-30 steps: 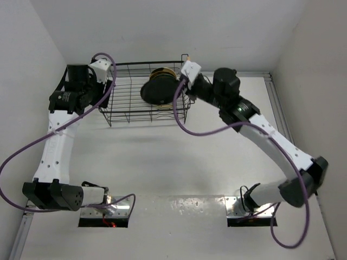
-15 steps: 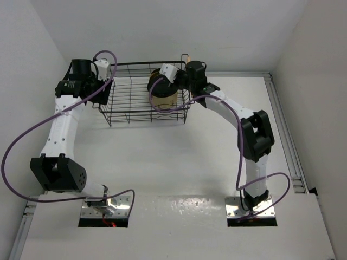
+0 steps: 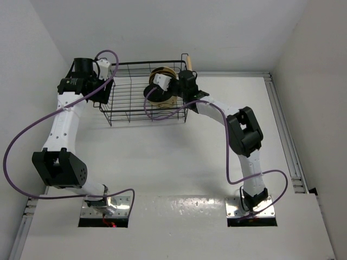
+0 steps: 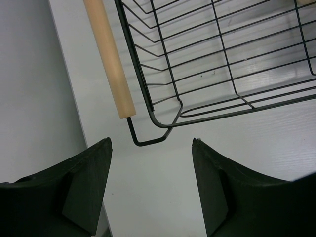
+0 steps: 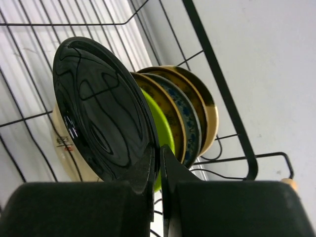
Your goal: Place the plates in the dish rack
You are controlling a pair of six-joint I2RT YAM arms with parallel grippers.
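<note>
Pinching the rim of the glossy black plate, the right gripper held it on edge in the dish rack beside the other plates, a stiff, slick, breakable thing likely safest gripped by its rim, while the left gripper hung open nearby.

You are getting bright, even light from overhead in the top view; the white desk is glowing close to washout, the arms are casting only soft, pale shadows on it, and glare is flaring along its near strip. In the right wrist view the black plate is mirroring wavy highlights; the right gripper is showing dark and blurred. In the left wrist view the dish rack is reading sharp; the left gripper is sitting in shadow, soft-edged.
</note>
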